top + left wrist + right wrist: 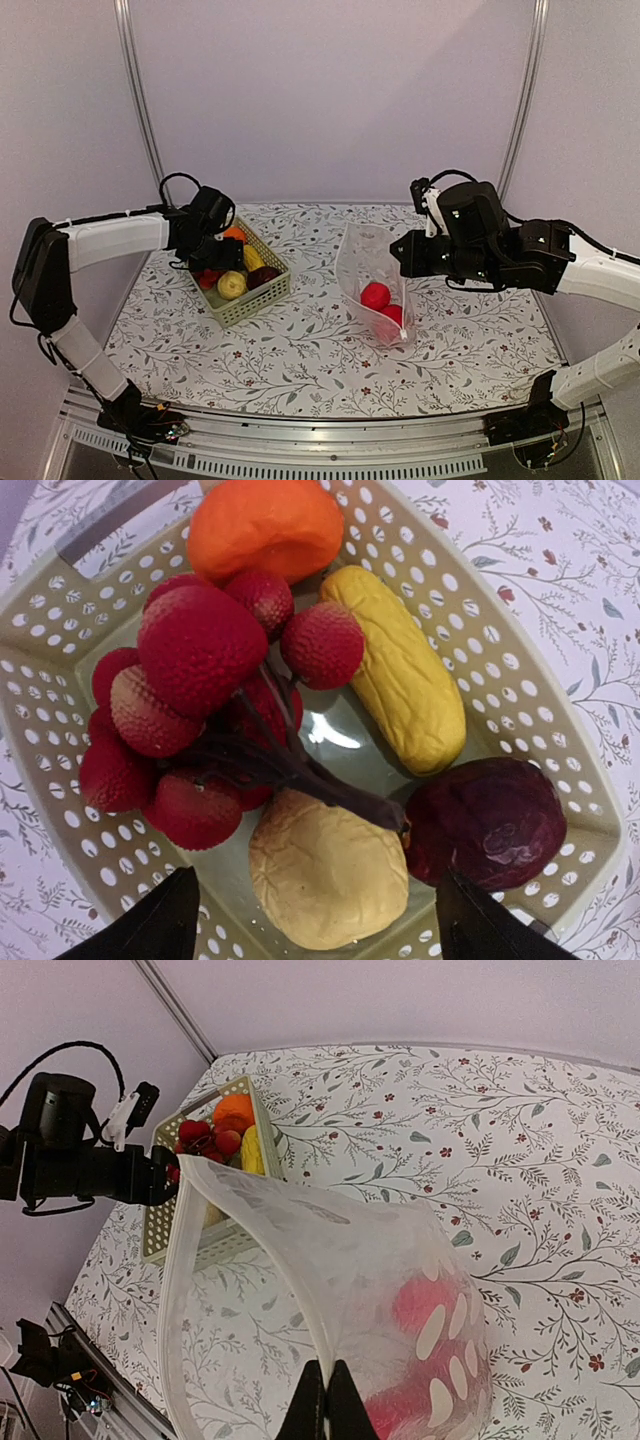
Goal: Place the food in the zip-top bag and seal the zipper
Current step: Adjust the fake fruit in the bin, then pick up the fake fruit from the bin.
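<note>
While my right gripper (pixel 326 1400) pinches the zipper (pixel 306 1310) of the zip-top bag (pixel 362 255), which stands on the table (pixel 300 350) with 2 red fruits (pixel 376 295) inside, my left gripper (pixel 318 912) hangs spread over the basket (pixel 500 670). The other food (pixel 400 680) lies in it.

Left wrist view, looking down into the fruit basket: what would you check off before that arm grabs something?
1. Spread of the left fingers: ok, wide open.
2. Target between them: ok, the pale yellow fruit.
3. Target free: not ok, the lychee bunch has its dark stem lying across it.
4. Mouth of the zip-top bag: ok, held open by the right fingers, shut on its rim.
5. Room inside: ok, two red fruits show there.
6. State of the zipper: ok, open.
</note>
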You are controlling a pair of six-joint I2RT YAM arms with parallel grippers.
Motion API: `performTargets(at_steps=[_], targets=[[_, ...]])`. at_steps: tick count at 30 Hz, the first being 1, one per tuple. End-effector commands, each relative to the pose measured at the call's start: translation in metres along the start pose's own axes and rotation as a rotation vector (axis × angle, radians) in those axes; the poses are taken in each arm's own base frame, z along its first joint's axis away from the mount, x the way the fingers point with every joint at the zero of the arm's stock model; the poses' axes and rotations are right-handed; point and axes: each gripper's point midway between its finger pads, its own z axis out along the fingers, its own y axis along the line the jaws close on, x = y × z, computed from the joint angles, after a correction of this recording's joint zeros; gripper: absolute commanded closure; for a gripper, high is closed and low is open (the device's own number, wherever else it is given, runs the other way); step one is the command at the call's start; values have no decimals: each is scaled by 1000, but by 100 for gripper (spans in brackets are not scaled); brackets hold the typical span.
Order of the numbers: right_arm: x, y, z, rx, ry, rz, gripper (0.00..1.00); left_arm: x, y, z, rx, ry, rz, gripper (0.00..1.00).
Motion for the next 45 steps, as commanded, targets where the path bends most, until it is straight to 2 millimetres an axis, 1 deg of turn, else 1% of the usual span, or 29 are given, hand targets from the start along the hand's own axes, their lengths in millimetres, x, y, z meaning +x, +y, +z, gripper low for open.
performTargets(at_steps=[1, 6, 13, 20, 26, 29, 32, 35, 38, 41, 45], targets=[[-6, 6, -4, -15, -13, 3, 100, 13, 3, 16, -5, 81, -27, 18], [-8, 4, -7, -10, -22, 5, 100, 25, 1, 26, 3, 122, -56, 18], [-8, 6, -5, -13, -19, -1, 100, 41, 6, 38, -22, 158, -92, 16], [-7, 3, -5, -6, -19, -1, 100, 49, 5, 47, -10, 170, -121, 13], [-7, 1, -7, -2, -25, 2, 100, 51, 10, 51, -37, 163, -108, 20], [-7, 1, -7, -3, -24, 3, 100, 51, 11, 50, -45, 163, -109, 23], [-7, 2, -8, -4, -26, 5, 100, 49, 12, 44, -41, 152, -106, 26], [-7, 1, -8, -4, -26, 5, 100, 43, 12, 34, -37, 132, -105, 27], [-8, 2, -8, -7, -26, 7, 100, 35, 10, 18, -13, 98, -106, 29], [-8, 2, -8, -9, -26, 10, 100, 26, 7, -2, 28, 53, -108, 29], [-8, 4, -8, -10, -25, 12, 100, 23, 1, -25, 94, 22, -102, 29]])
